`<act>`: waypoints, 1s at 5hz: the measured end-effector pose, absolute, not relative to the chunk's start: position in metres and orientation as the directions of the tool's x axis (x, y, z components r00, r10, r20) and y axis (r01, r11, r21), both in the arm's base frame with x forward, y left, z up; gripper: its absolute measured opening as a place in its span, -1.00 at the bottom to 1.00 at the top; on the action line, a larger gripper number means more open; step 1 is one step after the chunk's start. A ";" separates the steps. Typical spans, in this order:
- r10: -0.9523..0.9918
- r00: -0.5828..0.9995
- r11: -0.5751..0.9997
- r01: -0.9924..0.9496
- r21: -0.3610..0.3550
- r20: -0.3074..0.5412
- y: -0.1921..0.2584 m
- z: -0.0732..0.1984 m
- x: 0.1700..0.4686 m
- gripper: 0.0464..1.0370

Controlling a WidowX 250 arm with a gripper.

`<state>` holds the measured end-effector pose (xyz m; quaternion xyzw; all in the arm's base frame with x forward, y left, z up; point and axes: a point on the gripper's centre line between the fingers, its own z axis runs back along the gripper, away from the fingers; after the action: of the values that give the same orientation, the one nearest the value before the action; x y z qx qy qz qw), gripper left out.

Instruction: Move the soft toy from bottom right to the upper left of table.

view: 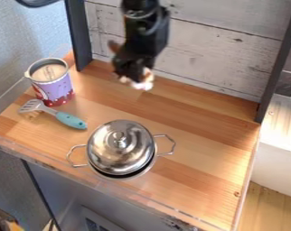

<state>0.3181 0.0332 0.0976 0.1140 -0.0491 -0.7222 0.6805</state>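
At the top centre, above the back of the wooden table, my gripper (133, 65) hangs down in front of the white plank wall. It is shut on what looks like the soft toy (140, 83), whose white and orange part shows just below the fingertips. A brownish bit sticks out on the gripper's left side. The gripper hides most of the toy, which appears to be off the table.
A lidded metal pot (120, 146) with two wire handles stands at the front centre. At the left are a purple cup (53, 85) and a spatula with a teal handle (71, 120). Dark posts (78, 36) flank the back wall, and a clear rim runs along the table's front edge.
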 end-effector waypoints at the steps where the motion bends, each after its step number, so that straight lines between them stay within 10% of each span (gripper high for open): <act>1: -0.994 -0.008 -0.030 0.979 0.202 -0.108 0.056 0.085 0.326 -0.35; 5: -0.990 0.038 0.013 0.984 0.179 -0.138 0.114 0.033 0.356 -0.19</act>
<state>0.3559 0.1140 0.0327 0.1131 -0.0132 -0.6933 0.7116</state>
